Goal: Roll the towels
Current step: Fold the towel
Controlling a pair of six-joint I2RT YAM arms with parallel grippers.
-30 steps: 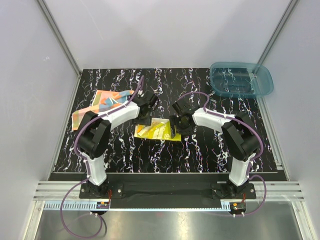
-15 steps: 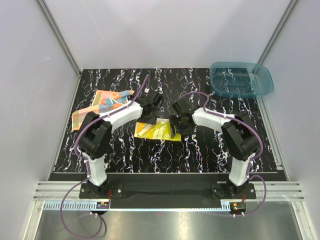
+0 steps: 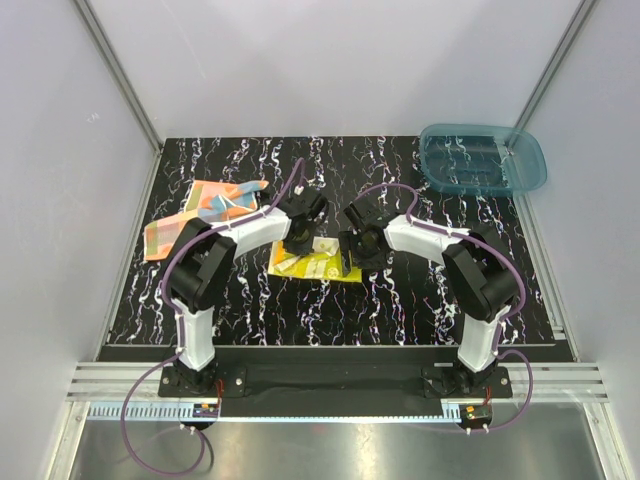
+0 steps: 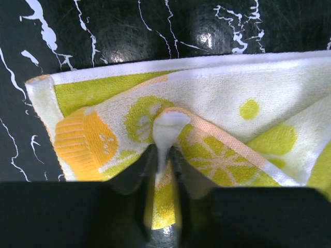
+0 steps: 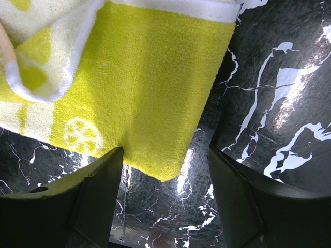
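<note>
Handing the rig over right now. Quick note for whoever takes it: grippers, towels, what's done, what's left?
Left gripper: shut, pinching a raised fold of the yellow towel.
Right gripper: open, fingers straddling a corner at the towel's other end, not gripping.
Orange towel: lying unrolled at the far left of the table.
Done: nothing rolled; the yellow towel only has a flap folded over.
Left: roll yellow, then orange.
</note>
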